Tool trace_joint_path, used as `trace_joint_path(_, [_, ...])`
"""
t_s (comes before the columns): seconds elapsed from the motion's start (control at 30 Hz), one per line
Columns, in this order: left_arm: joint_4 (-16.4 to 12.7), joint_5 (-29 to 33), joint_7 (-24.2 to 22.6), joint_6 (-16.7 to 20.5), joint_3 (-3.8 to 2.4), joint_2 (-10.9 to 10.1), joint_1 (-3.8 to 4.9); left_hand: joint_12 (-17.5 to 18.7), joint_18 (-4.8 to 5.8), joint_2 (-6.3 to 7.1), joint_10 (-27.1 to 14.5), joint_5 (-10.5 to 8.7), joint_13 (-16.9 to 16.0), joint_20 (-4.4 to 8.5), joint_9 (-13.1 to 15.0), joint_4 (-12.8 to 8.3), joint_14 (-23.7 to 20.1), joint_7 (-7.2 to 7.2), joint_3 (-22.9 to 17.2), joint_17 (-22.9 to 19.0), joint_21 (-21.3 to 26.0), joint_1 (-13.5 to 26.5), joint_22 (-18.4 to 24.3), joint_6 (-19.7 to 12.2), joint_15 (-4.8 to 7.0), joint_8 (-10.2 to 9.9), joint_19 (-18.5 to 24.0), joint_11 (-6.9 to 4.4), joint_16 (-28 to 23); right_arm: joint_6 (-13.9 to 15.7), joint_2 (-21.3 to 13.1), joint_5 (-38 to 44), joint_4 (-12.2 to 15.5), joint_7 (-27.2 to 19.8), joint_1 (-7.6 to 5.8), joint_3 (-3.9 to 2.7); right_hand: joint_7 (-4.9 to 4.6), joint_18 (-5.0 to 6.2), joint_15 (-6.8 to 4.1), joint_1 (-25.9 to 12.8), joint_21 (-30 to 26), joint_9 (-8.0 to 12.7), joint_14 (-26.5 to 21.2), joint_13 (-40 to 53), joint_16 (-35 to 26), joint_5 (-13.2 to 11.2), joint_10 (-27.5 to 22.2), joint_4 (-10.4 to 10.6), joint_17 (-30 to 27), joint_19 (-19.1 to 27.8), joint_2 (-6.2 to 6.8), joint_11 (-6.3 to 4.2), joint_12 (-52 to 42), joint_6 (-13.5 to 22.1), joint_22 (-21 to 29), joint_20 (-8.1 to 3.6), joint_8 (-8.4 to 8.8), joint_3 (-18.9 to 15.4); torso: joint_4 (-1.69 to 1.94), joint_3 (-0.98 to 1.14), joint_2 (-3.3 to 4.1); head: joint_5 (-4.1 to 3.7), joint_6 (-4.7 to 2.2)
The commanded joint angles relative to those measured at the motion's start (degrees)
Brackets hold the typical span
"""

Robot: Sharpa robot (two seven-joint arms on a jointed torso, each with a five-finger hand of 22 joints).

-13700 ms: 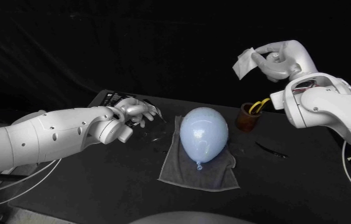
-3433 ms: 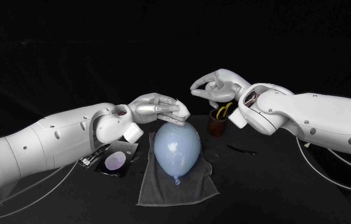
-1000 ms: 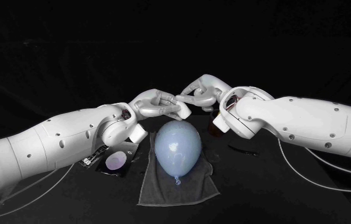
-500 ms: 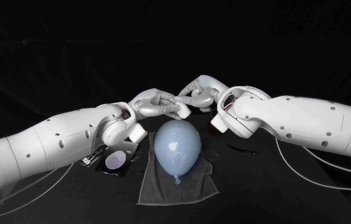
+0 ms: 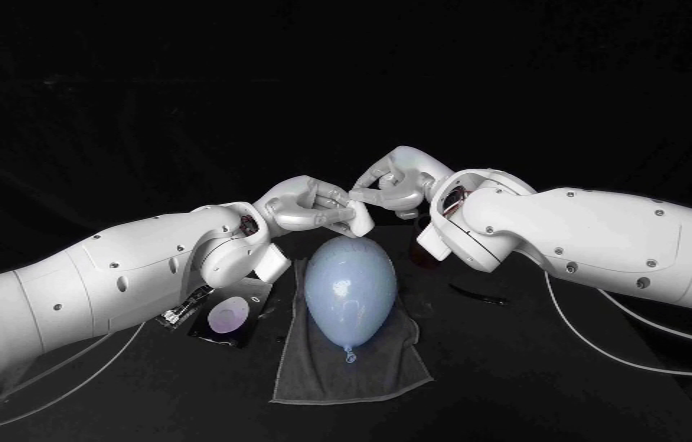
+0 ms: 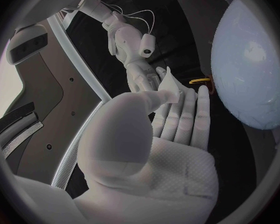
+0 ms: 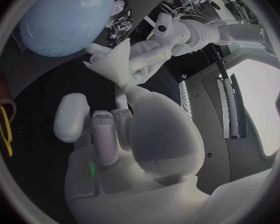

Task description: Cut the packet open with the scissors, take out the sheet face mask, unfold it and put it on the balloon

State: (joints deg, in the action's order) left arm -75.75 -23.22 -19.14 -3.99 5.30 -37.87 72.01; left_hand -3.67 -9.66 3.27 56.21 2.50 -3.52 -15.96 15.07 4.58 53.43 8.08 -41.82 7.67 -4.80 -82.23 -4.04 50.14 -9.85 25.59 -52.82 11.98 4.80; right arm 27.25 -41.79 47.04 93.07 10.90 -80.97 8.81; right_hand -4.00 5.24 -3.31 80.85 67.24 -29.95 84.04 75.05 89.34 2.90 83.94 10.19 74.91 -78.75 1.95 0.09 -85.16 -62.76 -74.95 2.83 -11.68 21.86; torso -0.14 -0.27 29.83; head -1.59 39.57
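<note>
Right now the L robot hand (image 5: 310, 207) and R robot hand (image 5: 387, 184) meet fingertip to fingertip above the far end of the balloon (image 5: 351, 284). Each pinches part of the sheet mask (image 7: 114, 59), which sits bunched and folded betw. them. R's other fingers are curled in. I can't tell if the mask touches the balloon; it looks just clear.

Risks as I judge them:
- Pull apart too hard and the thin sheet tears, or slips out of one pinch and drops.
- The sheet may cling to itself and stay folded.
- The balloon lies loose on the towel (image 5: 361, 372), so a push while draping could roll it off, and a fingertip could jab it.

Count: 2 robot hands, 1 mask, 1 balloon, 1 towel, 1 packet (image 5: 228, 317) on the worktop beside the towel, 1 cup (image 7: 3, 102), 1 pr scissors (image 6: 199, 79) w/ yellow handles in it.
</note>
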Motion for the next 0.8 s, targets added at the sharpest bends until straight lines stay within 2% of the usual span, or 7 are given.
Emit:
trace_joint_path(0.03, [-0.1,0.3,-0.5,0.3,-0.17,0.2,0.15,0.0,-0.93,-0.26,-0.1,0.29,0.0,0.15,0.1,-0.1,0.5,-0.08,-0.3,0.0,-0.2,-0.3,-0.1,0.5,0.06,0.2,-0.2,-0.28,0.2,1.6,0.1,-0.8,0.1,-2.3,0.14,0.05,0.0,-0.27,-0.47,1.3,0.5,-0.6,5.7,12.2,0.3,-0.1,4.3,-0.8,13.9,-0.4,-0.93,-0.44,-0.7,-0.5,-2.0,-0.19,-0.78,1.4,-0.02,0.02,0.0,-0.07,0.06])
trace_joint_path(0.47, [-0.1,0.4,-0.3,0.3,-0.17,0.2,0.15,0.0,-0.91,-0.25,0.0,0.29,0.0,0.17,0.1,-0.1,0.5,-0.04,-0.4,0.1,-0.2,-0.3,-0.1,0.5,0.06,0.2,-0.2,-0.29,0.2,2.5,-0.1,-0.7,0.2,-2.3,0.18,0.05,0.29,-0.39,-0.69,0.2,1.0,-1.7,5.8,13.1,0.4,-0.1,5.0,-2.5,14.3,-0.6,-0.04,-0.7,-2.0,-0.8,-2.6,-0.45,-2.39,4.4,0.0,-0.01,0.0,-0.17,0.13])
trace_joint_path(0.8, [-0.1,1.1,0.0,0.4,-0.16,-0.2,0.15,0.0,-0.9,-0.24,0.0,0.29,0.0,0.18,0.1,-0.1,0.5,-0.03,-0.4,0.1,-0.3,-0.2,-0.1,0.5,0.06,0.2,-0.2,-0.29,0.2,4.1,-1.7,-0.6,0.6,-2.2,0.19,0.04,0.3,-0.36,-0.73,-0.6,0.9,-2.0,5.8,13.1,0.4,-0.1,4.9,-3.0,14.4,-0.5,0.2,-0.72,-1.9,-0.6,-2.6,-0.51,-2.83,5.7,0.02,0.0,-0.01,-0.23,0.09])
